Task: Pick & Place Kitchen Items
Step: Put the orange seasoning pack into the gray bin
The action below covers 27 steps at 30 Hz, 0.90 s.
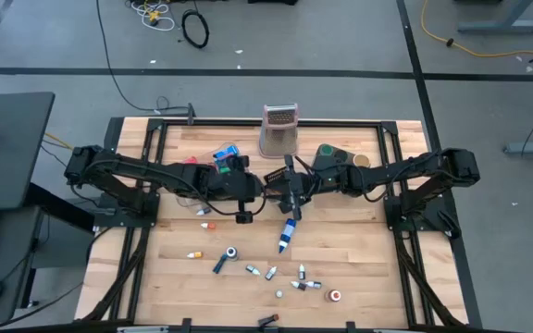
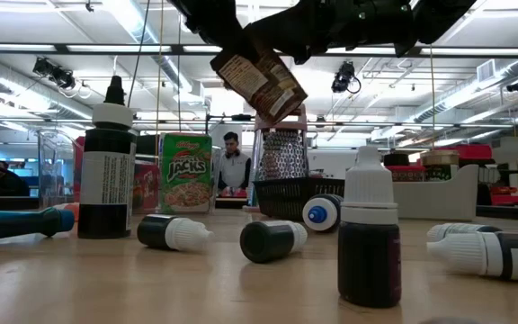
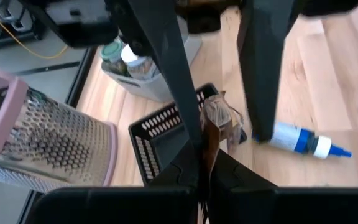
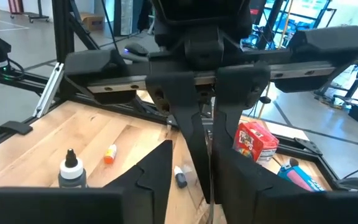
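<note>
Two grippers meet above the black mesh basket [image 3: 157, 134]: left gripper [image 3: 202, 163] pinches a brown packet [image 2: 261, 83]; right gripper [image 4: 191, 163] stands slightly parted beside it.

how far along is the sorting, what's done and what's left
Early days. A couple of jars already sit in the grey bin. In hand: the left gripper is shut on a brown packet, held above the black mesh basket, with the right gripper close by. Left: many small vials and a blue-white bottle lie loose on the table.
</note>
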Available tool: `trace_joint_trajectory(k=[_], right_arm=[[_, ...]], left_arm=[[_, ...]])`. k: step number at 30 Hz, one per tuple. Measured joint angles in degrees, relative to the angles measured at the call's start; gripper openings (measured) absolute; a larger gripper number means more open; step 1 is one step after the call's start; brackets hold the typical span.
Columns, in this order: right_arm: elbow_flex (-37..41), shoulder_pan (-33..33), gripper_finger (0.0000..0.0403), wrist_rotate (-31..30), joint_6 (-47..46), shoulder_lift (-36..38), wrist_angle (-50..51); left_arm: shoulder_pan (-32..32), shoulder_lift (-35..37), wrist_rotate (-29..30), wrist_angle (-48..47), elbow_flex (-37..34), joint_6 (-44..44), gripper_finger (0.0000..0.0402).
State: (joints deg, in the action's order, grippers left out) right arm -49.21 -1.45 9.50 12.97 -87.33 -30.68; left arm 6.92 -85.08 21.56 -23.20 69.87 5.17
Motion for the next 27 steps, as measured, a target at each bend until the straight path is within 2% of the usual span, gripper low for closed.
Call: trace_joint_trajectory(k=[3,9,17,27], right_arm=[[0.0,0.0,0.0104,-0.04,0.02,0.0,-0.15],[0.0,0.02,0.0071,-5.52,2.08,0.0,-0.3],[0.0,0.0,0.001,-5.59,2.58,0.0,-0.3],[0.0,0.03,0.0004,-6.33,2.58,0.0,-0.22]], left_arm=[[-0.04,0.0,0.0,0.85,0.0,1.02,0.0006],[-0.13,0.0,0.44,0.95,0.0,0.83,0.0008],[-0.07,0.0,0.0,0.87,0.0,1.16,0.0006],[-0.07,0.0,0.04,0.58,0.0,1.08,0.0006]])
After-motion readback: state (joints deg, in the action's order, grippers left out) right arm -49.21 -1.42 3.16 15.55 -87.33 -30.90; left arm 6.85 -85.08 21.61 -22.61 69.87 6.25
